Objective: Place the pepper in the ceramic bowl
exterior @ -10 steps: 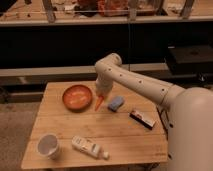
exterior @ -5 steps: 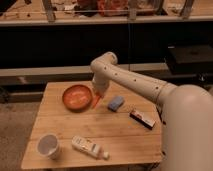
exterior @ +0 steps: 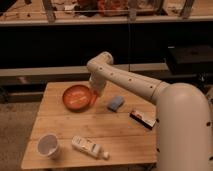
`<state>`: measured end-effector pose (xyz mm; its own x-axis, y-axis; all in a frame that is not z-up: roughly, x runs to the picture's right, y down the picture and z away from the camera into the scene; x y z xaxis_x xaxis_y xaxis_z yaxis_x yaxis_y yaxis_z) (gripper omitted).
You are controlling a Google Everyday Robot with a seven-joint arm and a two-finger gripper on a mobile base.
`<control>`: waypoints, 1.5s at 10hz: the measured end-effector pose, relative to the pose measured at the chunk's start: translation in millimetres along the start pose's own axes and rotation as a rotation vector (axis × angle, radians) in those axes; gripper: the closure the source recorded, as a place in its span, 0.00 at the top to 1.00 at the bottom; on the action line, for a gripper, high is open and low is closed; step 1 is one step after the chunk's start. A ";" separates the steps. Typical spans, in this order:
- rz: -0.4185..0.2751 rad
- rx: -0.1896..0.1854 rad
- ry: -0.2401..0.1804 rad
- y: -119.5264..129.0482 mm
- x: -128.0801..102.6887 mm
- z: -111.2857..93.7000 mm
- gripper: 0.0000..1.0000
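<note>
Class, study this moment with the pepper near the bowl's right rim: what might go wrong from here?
The claw, shut on the pepper, hangs over the ceramic bowl's right rim, not its middle; released here, the pepper may strike the rim and roll onto the table. Lowering further might nudge the bowl.

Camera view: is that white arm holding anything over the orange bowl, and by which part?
Yes: the gripper, above the ceramic bowl's right rim, has its jaws shut on the pepper, seemingly by its upper end.
</note>
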<state>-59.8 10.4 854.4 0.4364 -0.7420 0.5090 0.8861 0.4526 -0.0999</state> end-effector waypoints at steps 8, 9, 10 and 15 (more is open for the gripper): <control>-0.025 0.019 0.031 -24.2 10.1 12.8 0.13; -0.027 0.023 0.034 -26.1 11.4 14.0 0.13; -0.030 0.024 0.037 -27.8 12.6 15.2 0.13; -0.052 0.039 0.046 -40.8 14.5 21.1 0.13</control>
<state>-92.9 -8.3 883.9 0.3977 -0.7866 0.4723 0.9014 0.4310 -0.0411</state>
